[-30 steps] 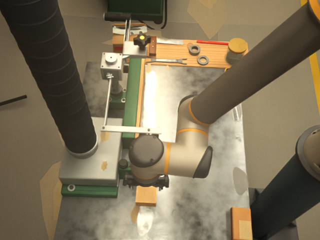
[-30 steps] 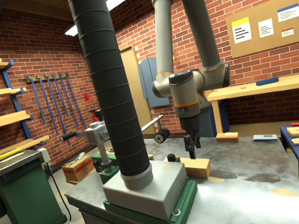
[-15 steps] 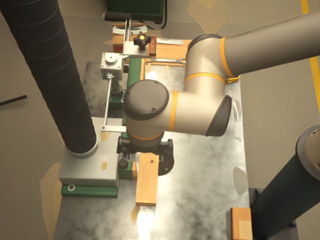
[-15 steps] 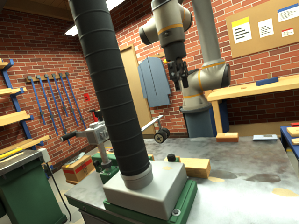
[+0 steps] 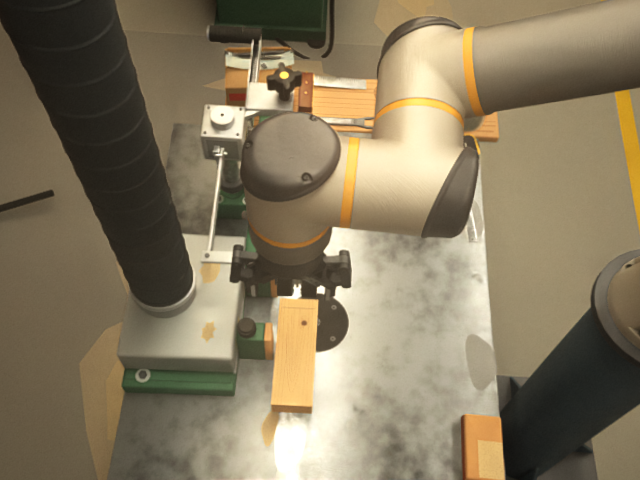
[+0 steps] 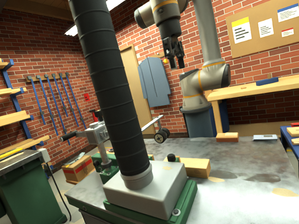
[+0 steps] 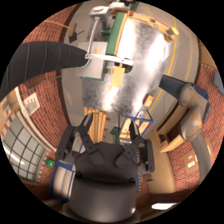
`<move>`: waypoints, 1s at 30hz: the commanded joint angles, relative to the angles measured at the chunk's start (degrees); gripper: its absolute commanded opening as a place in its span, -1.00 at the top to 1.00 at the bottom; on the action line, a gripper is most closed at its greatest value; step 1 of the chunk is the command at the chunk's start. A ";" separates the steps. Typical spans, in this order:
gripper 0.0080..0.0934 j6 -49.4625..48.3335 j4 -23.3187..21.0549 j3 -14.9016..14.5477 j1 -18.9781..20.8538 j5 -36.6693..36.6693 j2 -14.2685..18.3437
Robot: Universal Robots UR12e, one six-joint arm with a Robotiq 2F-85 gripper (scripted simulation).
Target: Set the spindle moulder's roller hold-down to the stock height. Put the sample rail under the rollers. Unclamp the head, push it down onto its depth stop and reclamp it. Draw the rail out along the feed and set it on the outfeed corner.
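On the steel moulder table the sample rail [image 5: 294,354] [image 6: 196,166] [image 7: 117,77], a pale wooden block, lies flat against the green fence, its far end under the hold-down rollers [image 6: 161,135]. The rollers hang from a thin arm [image 7: 107,58] that runs from the grey head [image 5: 222,126] [image 6: 95,133] on its post. The head's black clamp handle [image 5: 232,33] [image 6: 68,136] sticks out to the side. My gripper [image 6: 175,61] [image 7: 110,126] is open and empty, high above the rail.
A thick black extraction hose [image 6: 108,89] rises from the grey cutter hood [image 5: 181,320] beside the rail. A small orange block [image 5: 482,447] [image 6: 227,137] sits on the table's far corner. My arm's base column [image 6: 199,120] stands behind the table.
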 commanded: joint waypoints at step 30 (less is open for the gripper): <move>-0.31 0.00 0.30 -0.36 0.01 0.00 -0.25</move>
